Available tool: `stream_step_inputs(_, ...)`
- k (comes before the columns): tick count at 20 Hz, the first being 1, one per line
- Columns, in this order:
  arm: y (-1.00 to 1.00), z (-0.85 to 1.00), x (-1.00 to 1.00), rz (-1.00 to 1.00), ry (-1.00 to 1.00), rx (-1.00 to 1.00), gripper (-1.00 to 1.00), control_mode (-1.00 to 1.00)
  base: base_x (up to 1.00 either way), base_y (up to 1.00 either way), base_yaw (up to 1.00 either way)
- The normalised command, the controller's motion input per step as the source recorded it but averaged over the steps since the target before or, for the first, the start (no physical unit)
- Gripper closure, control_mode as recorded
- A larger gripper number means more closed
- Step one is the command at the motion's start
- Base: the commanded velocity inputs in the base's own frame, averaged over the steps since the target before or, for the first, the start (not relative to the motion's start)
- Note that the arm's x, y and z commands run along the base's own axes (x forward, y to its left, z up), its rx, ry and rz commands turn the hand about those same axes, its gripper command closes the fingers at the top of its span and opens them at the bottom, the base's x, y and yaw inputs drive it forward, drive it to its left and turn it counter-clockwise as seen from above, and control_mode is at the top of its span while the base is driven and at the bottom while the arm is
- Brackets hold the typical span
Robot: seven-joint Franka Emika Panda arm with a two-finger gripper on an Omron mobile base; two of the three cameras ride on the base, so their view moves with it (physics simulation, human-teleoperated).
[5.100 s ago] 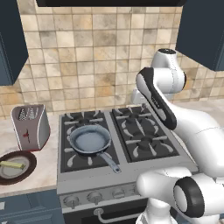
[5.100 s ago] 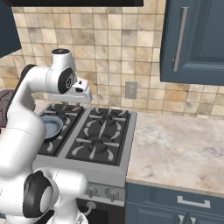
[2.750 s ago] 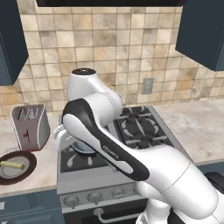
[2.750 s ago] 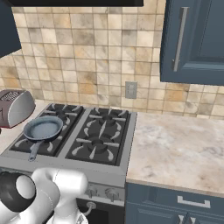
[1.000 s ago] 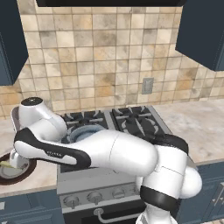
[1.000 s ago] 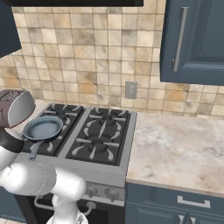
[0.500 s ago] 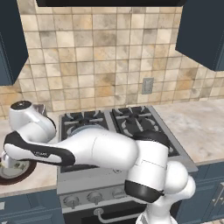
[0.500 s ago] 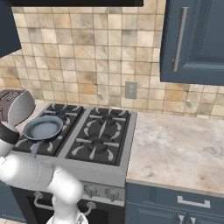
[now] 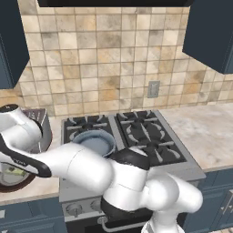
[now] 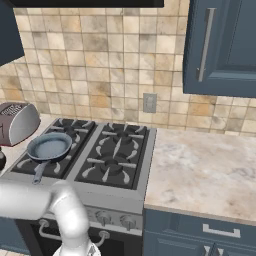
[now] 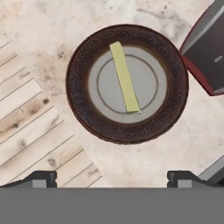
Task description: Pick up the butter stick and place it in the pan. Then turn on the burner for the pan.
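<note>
In the hand view the butter stick [image 11: 124,78], a thin pale-yellow bar, lies slantwise on the grey centre of a dark-brown round plate [image 11: 83,109]. My gripper [image 11: 112,178] hangs above that plate, open, with its two dark fingertips [image 11: 43,177] wide apart and nothing between them. The pan [image 10: 49,146], grey-blue inside with a long grey handle, sits on the left side of the stove; it also appears as the pan [image 9: 95,141] behind my arm. The burner beneath it is mostly covered; its grate arms [image 10: 27,162] stick out around the pan.
A silver and dark-red toaster [image 10: 17,122] stands on the counter left of the stove, close beside the plate [image 9: 16,183]; the toaster [image 11: 208,57] is at the right in the hand view. Stove knobs [image 10: 102,217] line the front panel. Wooden floor [image 11: 30,127] lies beyond the counter edge.
My arm has swung further left and lower over the plate at the counter's left end. The jaws have stayed open. Pan and butter have not moved.
</note>
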Motion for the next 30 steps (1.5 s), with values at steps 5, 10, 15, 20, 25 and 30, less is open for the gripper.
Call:
stream_step_inputs(5, 0.08, -0.09, 0.21, 0.00, 0.07, 0.00, -1.00, -1.00, 0.00, 0.00, 0.00)
stream_step_inputs(10, 0.03, -0.33, 0.20, 0.00, 0.05, 0.00, -1.00, -1.00, 0.00, 0.00, 0.00)
stream_step_inputs(15, 0.04, -0.46, 0.16, 0.00, 0.01, -0.01, -1.00, -1.00, 0.00, 0.00, 0.00)
stream_step_inputs(20, 0.13, -0.41, 0.16, 0.00, 0.00, -0.04, -1.00, -1.00, 0.00, 0.00, 0.00)
stream_step_inputs(25, 0.18, -0.34, 0.13, 0.00, 0.00, -0.04, -1.00, -1.00, 0.00, 0.00, 0.00)
stream_step_inputs(30, 0.17, -0.26, 0.12, 0.00, 0.00, -0.03, -1.00, -1.00, 0.00, 0.00, 0.00)
